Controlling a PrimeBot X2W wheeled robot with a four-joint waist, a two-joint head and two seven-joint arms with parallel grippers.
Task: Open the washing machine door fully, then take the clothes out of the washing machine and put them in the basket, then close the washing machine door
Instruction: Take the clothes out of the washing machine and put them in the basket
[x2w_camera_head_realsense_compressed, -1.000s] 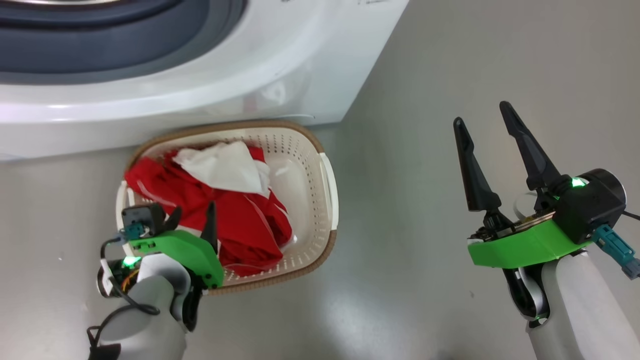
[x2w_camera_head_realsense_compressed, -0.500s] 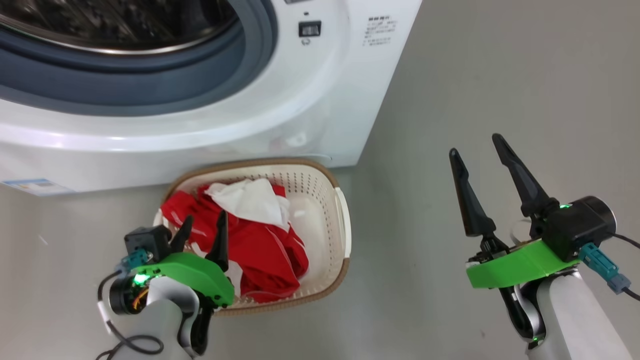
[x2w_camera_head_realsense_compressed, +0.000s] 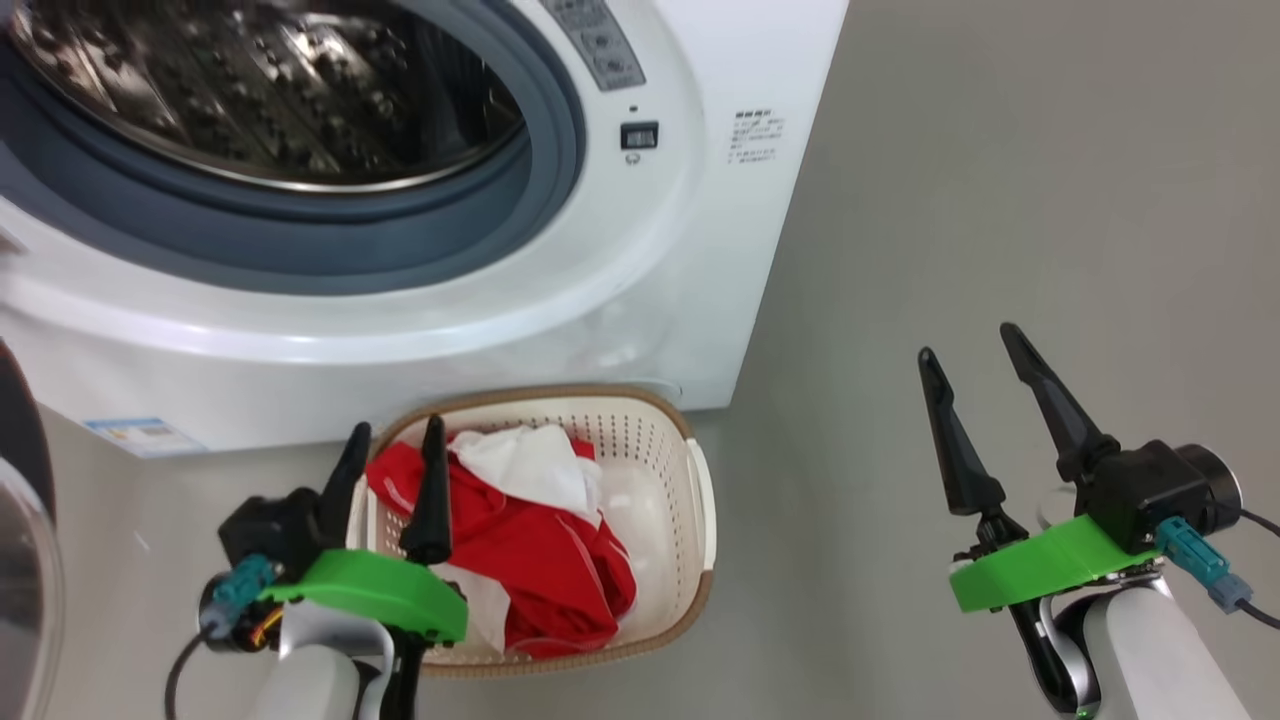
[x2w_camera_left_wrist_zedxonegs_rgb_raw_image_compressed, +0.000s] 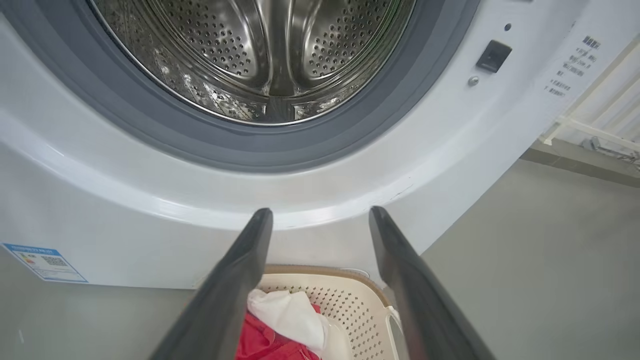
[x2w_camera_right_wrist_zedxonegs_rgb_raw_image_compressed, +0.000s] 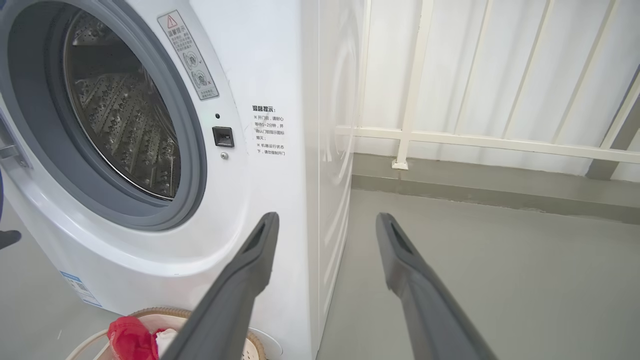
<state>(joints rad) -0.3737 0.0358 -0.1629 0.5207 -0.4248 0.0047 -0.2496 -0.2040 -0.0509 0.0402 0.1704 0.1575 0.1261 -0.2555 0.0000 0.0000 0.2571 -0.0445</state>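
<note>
Left gripper (x2w_camera_head_realsense_compressed: 397, 425) raised above basket (x2w_camera_head_realsense_compressed: 655, 440); railing (x2w_camera_right_wrist_zedxonegs_rgb_raw_image_compressed: 415, 75) beyond washing machine (x2w_camera_head_realsense_compressed: 700, 250).

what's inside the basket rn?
Red clothes with a white cloth on top, heaped at the left of the basket. Bare bottom shows at right. Anything beneath the heap is covered.

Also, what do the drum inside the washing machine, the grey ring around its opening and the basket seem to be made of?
The perforated shiny drum looks like polished steel: mirror reflections and punched holes. The grey ring around the opening seems matte rubber, no glare. The cream perforated basket looks like moulded plastic; its brown rim probably imitates weave.
</note>
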